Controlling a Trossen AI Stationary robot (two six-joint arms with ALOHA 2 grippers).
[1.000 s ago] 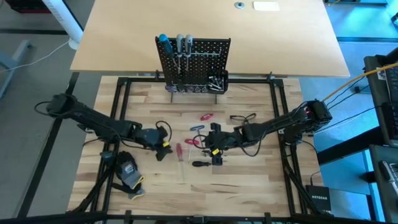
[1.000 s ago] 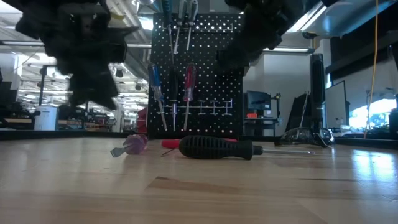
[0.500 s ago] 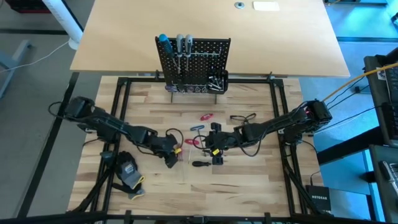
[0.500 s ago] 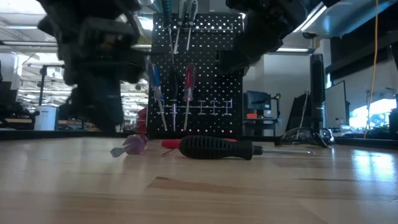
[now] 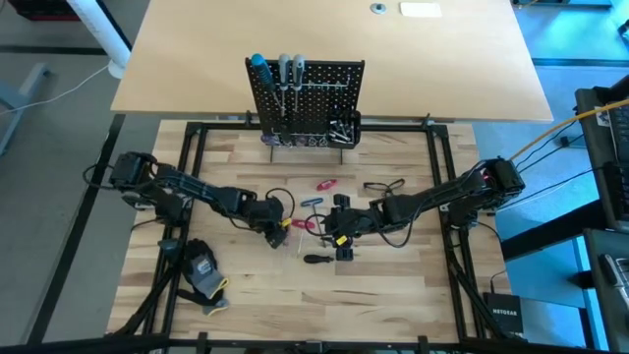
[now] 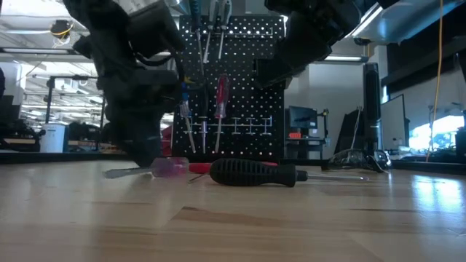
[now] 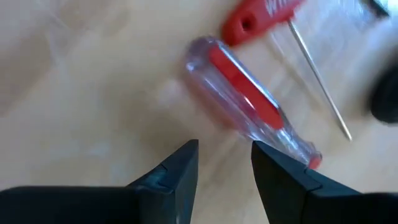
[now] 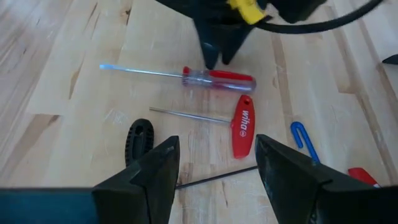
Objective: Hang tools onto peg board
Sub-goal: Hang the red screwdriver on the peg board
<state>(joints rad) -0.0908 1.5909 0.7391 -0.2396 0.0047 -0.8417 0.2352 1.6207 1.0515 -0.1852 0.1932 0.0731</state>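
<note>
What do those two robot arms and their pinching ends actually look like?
Both arms are dark, slim and jointed, with black cables looping alongside. The left gripper carries a yellow marking near its tip; the right gripper shows one too. Each ends in two dark, wedge-shaped jaws.

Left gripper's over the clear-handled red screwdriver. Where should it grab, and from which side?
Grip the screwdriver across its thick clear handle, not the thin shaft, coming straight down from above. It lies flat on the table, and the open left gripper is just beside the handle. The red T-key lies close, so keep the fingers on the handle.
</note>
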